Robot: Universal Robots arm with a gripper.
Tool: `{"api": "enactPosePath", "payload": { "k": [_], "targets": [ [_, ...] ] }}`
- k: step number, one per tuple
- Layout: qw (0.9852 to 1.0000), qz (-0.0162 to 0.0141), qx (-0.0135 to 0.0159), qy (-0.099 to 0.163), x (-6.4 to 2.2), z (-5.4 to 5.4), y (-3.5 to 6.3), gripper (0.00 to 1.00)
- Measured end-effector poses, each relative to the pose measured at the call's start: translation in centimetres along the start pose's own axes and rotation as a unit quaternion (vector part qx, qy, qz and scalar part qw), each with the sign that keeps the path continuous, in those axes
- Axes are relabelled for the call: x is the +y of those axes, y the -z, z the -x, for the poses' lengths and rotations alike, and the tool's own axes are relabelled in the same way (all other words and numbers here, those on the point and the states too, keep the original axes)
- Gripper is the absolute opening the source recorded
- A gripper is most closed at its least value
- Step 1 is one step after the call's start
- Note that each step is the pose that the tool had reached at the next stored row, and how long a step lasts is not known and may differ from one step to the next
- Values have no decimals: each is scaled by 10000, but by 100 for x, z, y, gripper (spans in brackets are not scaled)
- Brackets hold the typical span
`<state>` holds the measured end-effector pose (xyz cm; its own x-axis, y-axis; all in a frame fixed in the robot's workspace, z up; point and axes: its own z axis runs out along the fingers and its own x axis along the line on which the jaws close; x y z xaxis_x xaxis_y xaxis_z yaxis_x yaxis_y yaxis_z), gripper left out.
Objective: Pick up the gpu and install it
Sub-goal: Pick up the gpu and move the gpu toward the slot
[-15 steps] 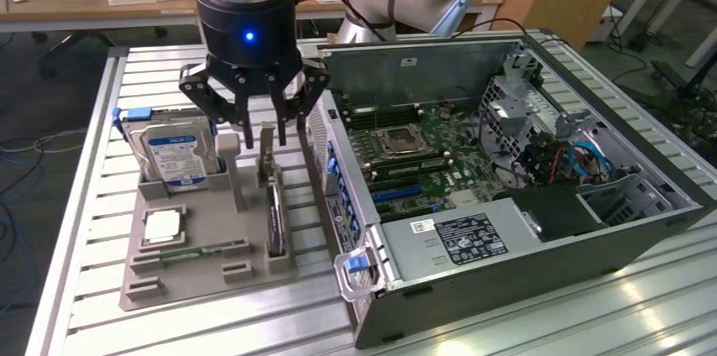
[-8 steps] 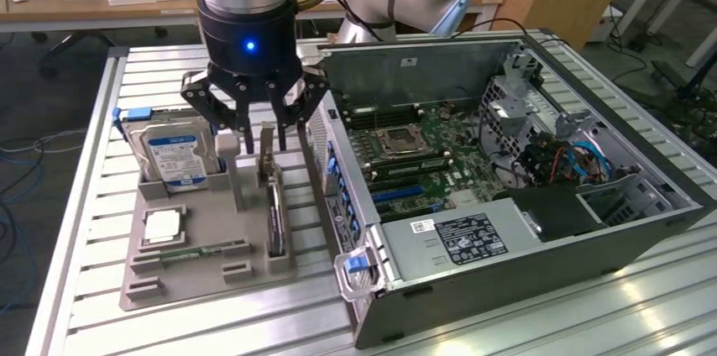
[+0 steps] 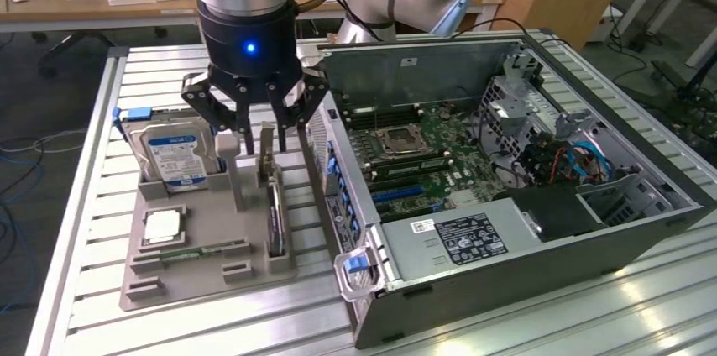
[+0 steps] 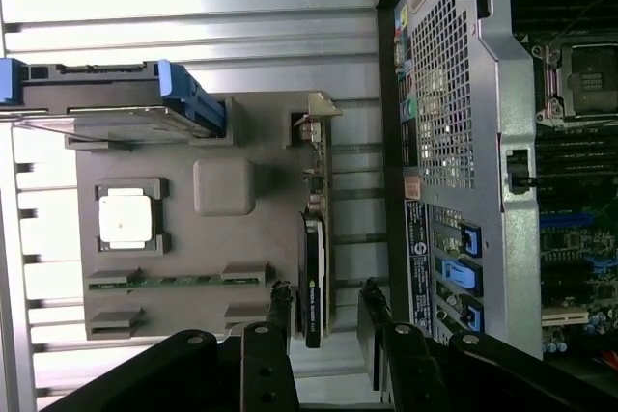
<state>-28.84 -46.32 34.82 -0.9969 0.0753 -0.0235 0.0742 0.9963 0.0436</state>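
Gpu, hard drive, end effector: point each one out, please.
gpu (image 3: 275,215), exterior view, on the dark card body.
hard drive (image 3: 177,159), exterior view, on its blue-white label.
end effector (image 4: 323,288), wrist view, midway between its fingertips.

Grey, black and blue on a ribbed silver bench (image 3: 87,230)
On the grey tray (image 3: 185,282): black gpu (image 3: 274,226), blue-white labelled silver drive (image 3: 177,159); above the tray, black pincer (image 3: 265,139); beside the tray, green board (image 3: 431,150).

Sitting on slatted aluminium table (image 3: 201,331).
Propping blue-labelled silver hard drive (image 3: 177,154) upright in grey plastic tray (image 3: 191,280) beside open black computer case (image 3: 505,280).
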Motion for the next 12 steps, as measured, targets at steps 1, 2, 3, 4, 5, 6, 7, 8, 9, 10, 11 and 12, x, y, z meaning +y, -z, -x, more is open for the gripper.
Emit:
{"api": "enactPosePath", "payload": {
  "k": [1,2,3,4,5,6,7,8,9,10,11,12],
  "targets": [
    [10000,1,-1,0,0,0,-5,42],
    [10000,1,-1,-1,-3,-1,-10,42],
    [10000,1,0,0,-8,0,-18,42],
    [10000,1,0,0,-13,0,-28,42],
    [10000,0,1,0,-21,0,-35,42],
    [10000,0,0,0,-29,2,-44,42],
    [10000,0,0,0,-36,6,-51,42],
    [10000,0,1,0,-40,9,-59,42],
    [10000,0,0,0,-43,12,-68,42],
    [10000,0,0,0,-45,14,-78,42],
    [10000,0,1,-1,-47,16,-88,42],
    [10000,0,1,0,-48,18,-98,42]
  ]
}}
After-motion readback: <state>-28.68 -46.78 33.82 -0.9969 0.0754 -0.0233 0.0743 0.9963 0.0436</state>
